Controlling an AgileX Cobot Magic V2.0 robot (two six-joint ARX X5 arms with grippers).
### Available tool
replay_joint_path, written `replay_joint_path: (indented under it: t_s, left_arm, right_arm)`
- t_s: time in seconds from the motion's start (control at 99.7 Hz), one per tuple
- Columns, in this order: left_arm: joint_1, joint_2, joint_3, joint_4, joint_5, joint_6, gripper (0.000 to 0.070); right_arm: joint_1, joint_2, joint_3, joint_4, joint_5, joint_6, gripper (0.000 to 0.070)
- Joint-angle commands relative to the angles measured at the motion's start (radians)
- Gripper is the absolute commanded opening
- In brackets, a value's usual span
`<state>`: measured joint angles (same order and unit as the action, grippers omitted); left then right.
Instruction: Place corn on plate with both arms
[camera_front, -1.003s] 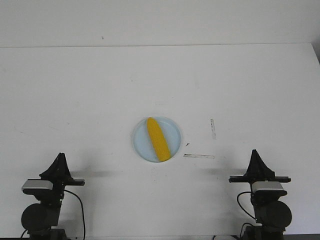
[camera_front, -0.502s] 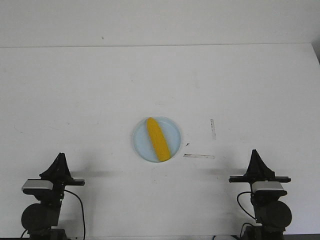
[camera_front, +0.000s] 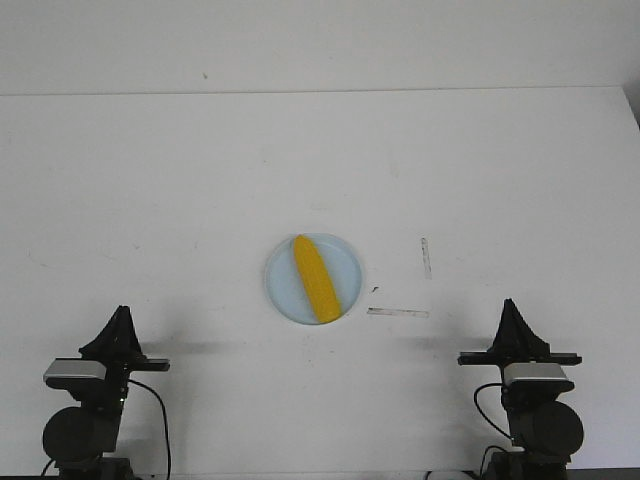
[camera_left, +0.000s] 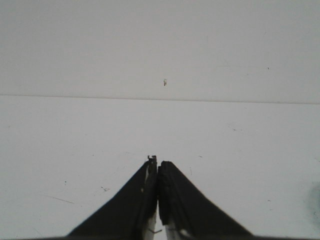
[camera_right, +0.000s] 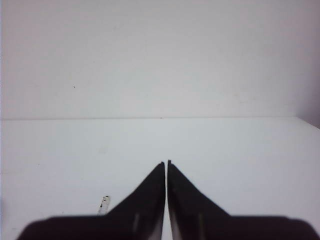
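- Looking at the front view, I'm seeing the corn (camera_front: 315, 279) lying flat inside the plate (camera_front: 285, 297), pointed end facing away from the robot, thick end resting at the near rim, cob angled slightly across the dish.
- I'm reading the job as done: nothing is holding the cob and both arms are sitting parked near the table's near edge, well apart from the plate.
- The left gripper (camera_left: 158, 165) is showing its fingers pressed together with nothing between them; same for the right gripper (camera_right: 166, 163), jaws closed on air.
- For the step in hand I'm just holding the parked pose. Doing it well means keeping both arms off the plate side, no sweeping across the middle, since the cob is smooth and round and I'm guessing a nudge to the rim could roll it off.
- If I'm asked to tidy, I'm checking the thick end first: it's sitting close to the rim, though I can't tell whether it overhangs.
- Two thin tape marks (camera_front: 397, 312) are lying on the table (camera_front: 150, 180) just right of the plate; I'm leaving them alone.
- Comparing with the earlier front frames, I'm seeing no change: corn, plate and both arms are sitting in the same spots.
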<state>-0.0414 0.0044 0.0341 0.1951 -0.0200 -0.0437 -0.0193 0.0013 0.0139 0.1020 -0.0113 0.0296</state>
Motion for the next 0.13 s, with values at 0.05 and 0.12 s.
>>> replay_joint_path:
  t_s: [0.05,0.12]
  left_arm:
    - [0.001,-0.001,-0.021,0.015,0.002,-0.002,0.0001]
    - [0.001,-0.001,-0.021,0.015,0.002,-0.002,0.0001]
  right_arm:
    - [0.002,0.000,-0.001,0.010,0.001,-0.004,0.0006]
    - [0.002,0.000,-0.001,0.010,0.001,-0.004,0.0006]
